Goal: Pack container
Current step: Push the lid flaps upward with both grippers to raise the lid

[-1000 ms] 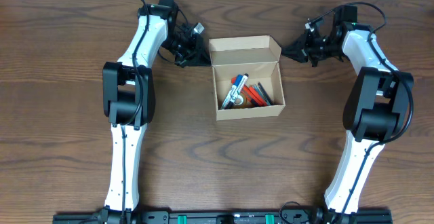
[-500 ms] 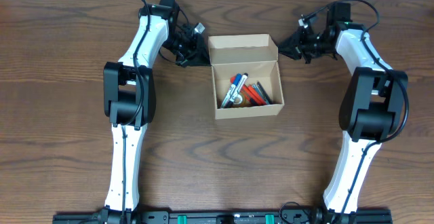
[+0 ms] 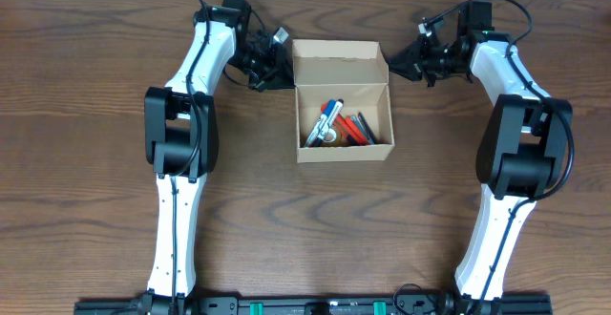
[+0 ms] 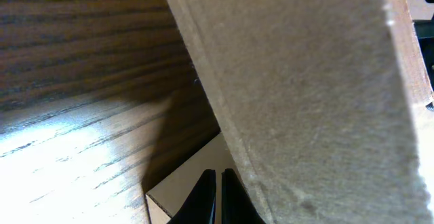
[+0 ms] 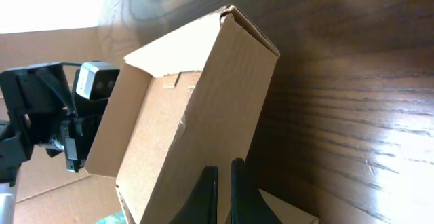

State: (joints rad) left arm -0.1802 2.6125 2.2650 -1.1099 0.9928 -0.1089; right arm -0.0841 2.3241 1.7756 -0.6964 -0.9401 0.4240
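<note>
The container [image 3: 344,153] is a small tan cardboard box at the table's middle, open, with several markers [image 3: 334,124] inside. Its hinged lid [image 3: 339,62] stands tilted up at the back edge. My left gripper [image 3: 279,74] is at the lid's left end, with its fingers together. In the left wrist view its fingertips [image 4: 218,180] lie against the cardboard beside the lid [image 4: 305,81]. My right gripper [image 3: 399,65] is at the lid's right end. In the right wrist view its fingertips [image 5: 224,166], nearly together, rest against the lid's side panel [image 5: 196,102].
The dark wooden table [image 3: 95,162] stretches to all sides of the box. Both arms reach in from the front edge and bend inward at the back. The left arm's wrist camera [image 5: 91,81] shows beyond the lid in the right wrist view.
The lid has stayed tilted open at about the same angle. The box has slid slightly toward the back. The right gripper has moved left against the lid.
</note>
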